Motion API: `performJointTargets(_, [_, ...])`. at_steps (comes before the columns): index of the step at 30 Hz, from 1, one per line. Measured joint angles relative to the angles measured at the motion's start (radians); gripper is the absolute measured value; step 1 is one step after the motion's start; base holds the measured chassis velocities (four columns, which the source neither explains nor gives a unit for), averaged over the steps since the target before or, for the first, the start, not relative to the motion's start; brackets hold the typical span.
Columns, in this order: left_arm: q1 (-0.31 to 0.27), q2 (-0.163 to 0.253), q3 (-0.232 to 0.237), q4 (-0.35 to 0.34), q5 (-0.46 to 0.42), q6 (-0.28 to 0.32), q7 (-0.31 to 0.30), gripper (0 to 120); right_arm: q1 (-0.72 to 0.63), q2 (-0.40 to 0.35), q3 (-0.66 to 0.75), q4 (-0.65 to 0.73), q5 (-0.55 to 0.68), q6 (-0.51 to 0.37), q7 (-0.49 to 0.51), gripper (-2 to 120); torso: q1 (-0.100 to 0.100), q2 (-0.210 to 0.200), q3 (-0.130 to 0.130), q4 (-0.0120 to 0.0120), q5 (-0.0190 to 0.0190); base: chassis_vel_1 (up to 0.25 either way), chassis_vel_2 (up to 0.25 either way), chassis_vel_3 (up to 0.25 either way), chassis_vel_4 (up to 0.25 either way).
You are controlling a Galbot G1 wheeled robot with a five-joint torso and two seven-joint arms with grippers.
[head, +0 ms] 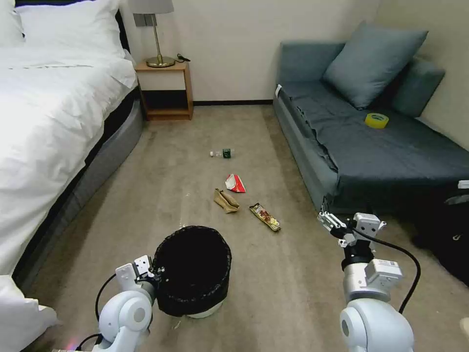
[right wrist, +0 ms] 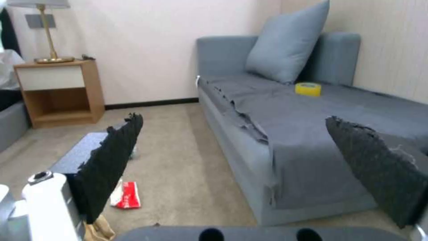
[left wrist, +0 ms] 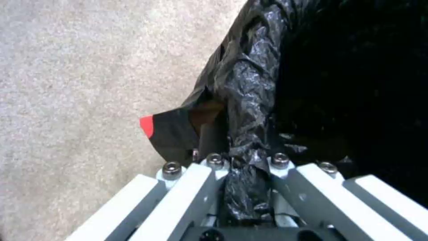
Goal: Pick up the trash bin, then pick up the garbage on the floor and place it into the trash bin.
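The left gripper (head: pixel 152 274) is pinched on the near-left rim of the bin (head: pixel 193 266), its fingers pressed together on a fold of the black liner (left wrist: pixel 247 100) at the rim. The main risk, as I judge it, is that the grip has mostly bag and little rim: when the bin is lifted the liner could slide or pull free, and the bin would tip or drop. Held at one edge only, it may also hang tilted and make a poor target for the litter. The bin is small, round and white at its base, with the crinkly glossy bag draped over the mouth and down the sides; it sits on the carpet at the near left. The garbage lies farther out in the middle of the floor: a wrapper (head: pixel 265 217) nearest, tan paper (head: pixel 225 201) just left of it, a red packet (head: pixel 235 183) beyond, and a bottle (head: pixel 222 153) farthest. The right gripper (head: pixel 337 222) hangs spread open at the near right by the sofa (head: pixel 391 146), well apart from the litter; its worn pads (right wrist: pixel 111 160) could let a thin wrapper slip.
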Motion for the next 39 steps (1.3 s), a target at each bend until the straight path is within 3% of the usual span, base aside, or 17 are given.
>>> performJointTargets(14, [0.006,-0.014,-0.087,-0.114,0.062,0.009,0.010,3,0.011,-0.027,-0.005,0.010,0.120,0.027,0.035,100,0.000,0.000,0.000,0.0000,0.0006,0.000,0.000,0.000,0.000])
performJointTargets(17, [0.014,-0.012,-0.107,-0.149,0.158,0.008,0.038,3,0.006,-0.042,-0.003,0.011,0.134,0.069,0.032,100,0.000,0.000,0.000,0.0000,0.0006,0.000,0.000,0.000,0.000])
performJointTargets(25, [0.029,-0.030,-0.122,-0.170,0.262,0.005,0.075,3,-0.014,-0.070,0.002,-0.001,0.147,0.125,-0.025,100,0.000,0.000,0.000,0.0001,0.0006,0.000,0.000,0.000,0.000])
performJointTargets(39, [0.033,-0.041,-0.135,-0.180,0.277,0.004,0.088,3,-0.026,-0.068,0.004,-0.016,0.141,0.191,-0.075,100,0.000,0.000,0.000,0.0002,0.0007,-0.018,0.014,0.015,-0.016])
